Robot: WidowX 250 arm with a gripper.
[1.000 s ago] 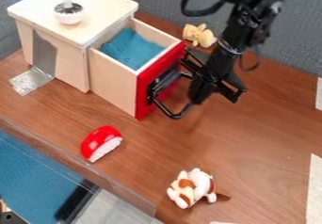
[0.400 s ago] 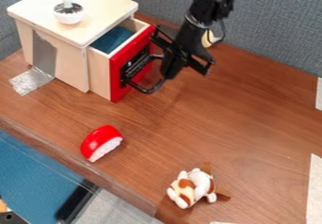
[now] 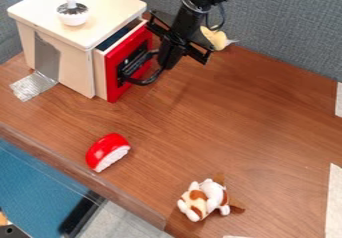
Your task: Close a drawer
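The drawer (image 3: 115,79) with its red front stands slightly out of the pale wooden cabinet (image 3: 65,62), leaving a narrow dark gap at its top. A black handle (image 3: 143,80) is fixed on the red front. Just right of the drawer front, at the handle, hangs my gripper (image 3: 160,62), the arm coming down from the top edge. It looks to be against the handle, though the exact contact is hard to make out.
A silver-and-white knob (image 3: 72,13) sits on the cabinet top. On the table (image 3: 267,127) are a red-and-white toy (image 3: 107,152) in front of the cabinet, a brown-and-white plush (image 3: 204,199) near the front edge, and a yellow toy (image 3: 216,38) behind the gripper.
The drawer has slid left, far into the cabinet, and its blue interior is now mostly covered. My gripper has moved left and up in the view along with the drawer front.
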